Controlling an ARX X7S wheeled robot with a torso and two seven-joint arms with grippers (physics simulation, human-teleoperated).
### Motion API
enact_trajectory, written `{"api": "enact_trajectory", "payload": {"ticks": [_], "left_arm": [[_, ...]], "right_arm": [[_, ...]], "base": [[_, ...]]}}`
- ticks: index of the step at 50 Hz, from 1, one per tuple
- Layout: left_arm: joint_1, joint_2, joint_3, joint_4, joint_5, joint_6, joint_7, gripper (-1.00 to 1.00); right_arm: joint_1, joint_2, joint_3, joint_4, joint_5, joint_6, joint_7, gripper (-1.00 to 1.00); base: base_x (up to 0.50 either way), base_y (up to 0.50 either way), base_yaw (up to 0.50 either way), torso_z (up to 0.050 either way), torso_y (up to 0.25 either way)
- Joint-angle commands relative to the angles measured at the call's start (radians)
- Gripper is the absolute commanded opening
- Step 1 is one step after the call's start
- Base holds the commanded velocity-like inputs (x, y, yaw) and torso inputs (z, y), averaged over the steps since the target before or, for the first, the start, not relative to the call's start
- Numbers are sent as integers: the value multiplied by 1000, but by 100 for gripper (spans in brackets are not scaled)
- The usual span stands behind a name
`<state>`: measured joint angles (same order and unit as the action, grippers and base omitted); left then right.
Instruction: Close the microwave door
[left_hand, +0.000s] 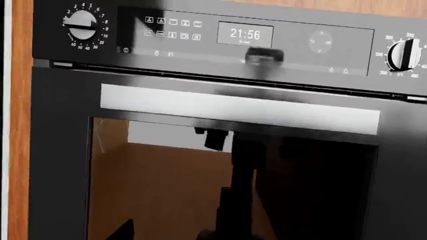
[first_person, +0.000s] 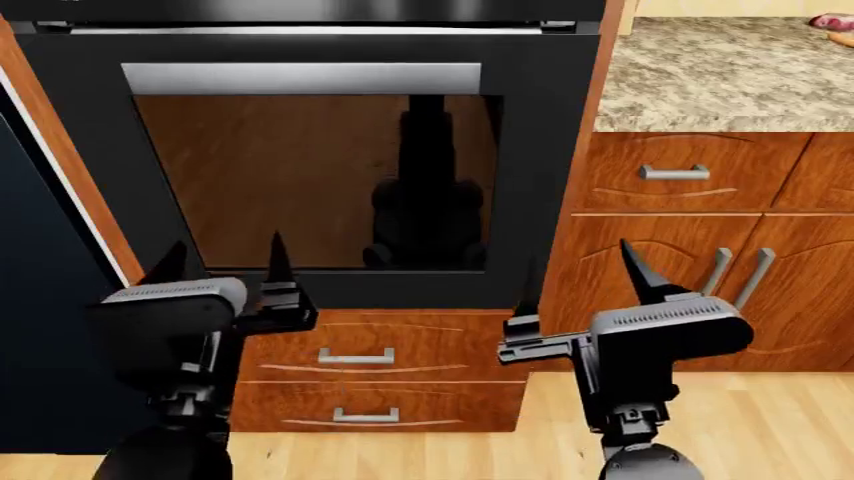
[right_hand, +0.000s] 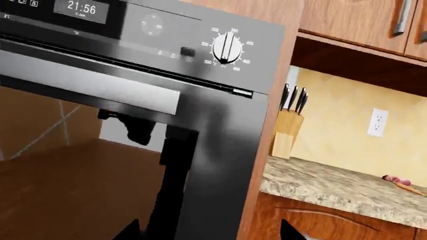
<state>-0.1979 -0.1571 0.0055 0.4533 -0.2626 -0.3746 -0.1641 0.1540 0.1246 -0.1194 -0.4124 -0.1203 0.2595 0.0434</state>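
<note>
No microwave or microwave door shows in any view. Straight ahead is a black built-in oven (first_person: 307, 180) with its glass door shut flush and a silver handle (first_person: 300, 78) across the top. Its control panel (left_hand: 245, 34) reads 21:56 between two knobs, and the right knob (right_hand: 227, 48) also shows in the right wrist view. My left gripper (first_person: 223, 258) is open and empty, hovering in front of the oven's lower left corner. At the oven's lower right edge my right gripper (first_person: 581, 270) is open and empty too. Both point upward. Only dark fingertips (right_hand: 133, 225) show in the wrist views.
Two wooden drawers (first_person: 354, 355) sit under the oven. To the right are a granite counter (first_person: 721, 70), a knife block (right_hand: 285, 132), a wall outlet (right_hand: 377, 122) and handled cabinet fronts (first_person: 674, 172). A dark tall panel (first_person: 40, 300) stands at left. Wooden floor (first_person: 747, 420) lies below.
</note>
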Motion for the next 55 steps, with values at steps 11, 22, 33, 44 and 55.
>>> {"api": "enact_trajectory", "payload": {"ticks": [11, 22, 33, 44, 55], "left_arm": [[-145, -49, -91, 332, -154, -447, -73, 100], [-162, -52, -98, 342, -175, -466, -84, 100], [-178, -55, -96, 339, -187, -477, -94, 100], [-176, -58, -97, 340, -197, -477, -102, 100], [-175, -63, -94, 343, -206, -475, -107, 100]], "right_arm": [[229, -44, 35, -526, 34, 672, -91, 100], [305, -38, 24, -623, 28, 832, -88, 100], [323, -43, 33, -632, 17, 849, -103, 100], [333, -91, 33, -634, -94, 843, -195, 100], [335, -120, 30, -634, -165, 837, -253, 100]], "base": [[0, 0, 0, 0, 0], [0, 455, 0, 0, 0], [0, 500, 0, 0, 0], [0, 500, 0, 0, 0], [0, 500, 0, 0, 0]]}}
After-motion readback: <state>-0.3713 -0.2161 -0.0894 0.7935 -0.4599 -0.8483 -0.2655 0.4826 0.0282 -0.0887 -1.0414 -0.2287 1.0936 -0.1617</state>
